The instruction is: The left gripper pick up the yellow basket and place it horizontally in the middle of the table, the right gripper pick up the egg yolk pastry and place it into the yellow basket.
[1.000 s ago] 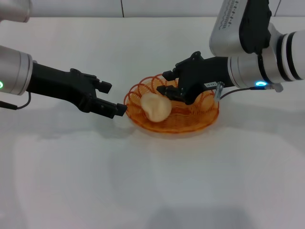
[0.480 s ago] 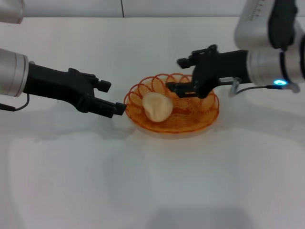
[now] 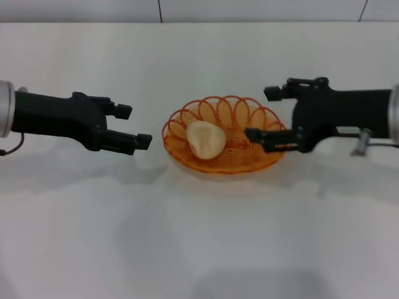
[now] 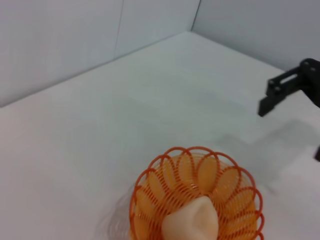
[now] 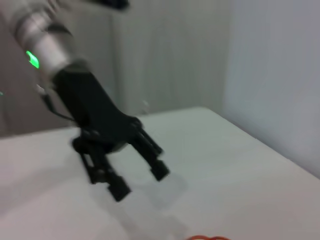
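Observation:
The yellow basket (image 3: 232, 112) stands in the middle of the white table (image 3: 199, 237), its long side running left to right. The egg yolk pastry (image 3: 206, 138) lies inside its left part. My left gripper (image 3: 134, 126) is open and empty, just left of the basket and apart from it. My right gripper (image 3: 262, 114) is open and empty at the basket's right rim. The left wrist view shows the basket (image 4: 172, 165) with the pastry (image 4: 192, 222) in it. The right wrist view shows the left gripper (image 5: 140, 182) open above the table.
The table's far edge meets a grey panelled wall (image 3: 262, 9). White surface stretches in front of the basket and to both sides behind the arms.
The right gripper has drawn back from above the basket to its right side, empty. The left gripper has pulled back a little to the left. The pastry stays in the basket.

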Tool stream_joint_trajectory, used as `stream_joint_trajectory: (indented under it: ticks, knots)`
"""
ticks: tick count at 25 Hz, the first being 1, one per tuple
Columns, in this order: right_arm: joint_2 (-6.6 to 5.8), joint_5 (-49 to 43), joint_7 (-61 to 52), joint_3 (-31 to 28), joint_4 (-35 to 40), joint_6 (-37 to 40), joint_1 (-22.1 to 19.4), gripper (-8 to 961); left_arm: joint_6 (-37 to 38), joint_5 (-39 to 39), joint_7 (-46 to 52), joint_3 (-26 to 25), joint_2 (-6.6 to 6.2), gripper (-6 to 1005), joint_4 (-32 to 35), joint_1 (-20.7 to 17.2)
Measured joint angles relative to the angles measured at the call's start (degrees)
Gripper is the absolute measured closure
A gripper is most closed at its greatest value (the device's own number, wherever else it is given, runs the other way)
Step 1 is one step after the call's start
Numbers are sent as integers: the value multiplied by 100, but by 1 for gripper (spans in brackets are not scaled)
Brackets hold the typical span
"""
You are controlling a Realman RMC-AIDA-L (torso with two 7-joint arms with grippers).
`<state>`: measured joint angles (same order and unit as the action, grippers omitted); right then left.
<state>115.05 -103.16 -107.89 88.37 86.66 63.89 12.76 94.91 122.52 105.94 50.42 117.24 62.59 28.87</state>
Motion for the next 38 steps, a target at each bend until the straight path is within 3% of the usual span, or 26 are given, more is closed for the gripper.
stream_joint_trajectory:
  ticks: [6,14,38]
  knots:
    - [-6,544,545,-474,-202,707,-216,144,66,-407,-461,-4,-23,135,-124,-219]
    - [-16,445,577,-487,-330,842,-132,147,493,-409,-947,116,69,137,-401,-5]
    - [-18,272,561,-487,-282,1035,-72,147,634,-436,-1068,97,50,137,-409,30]
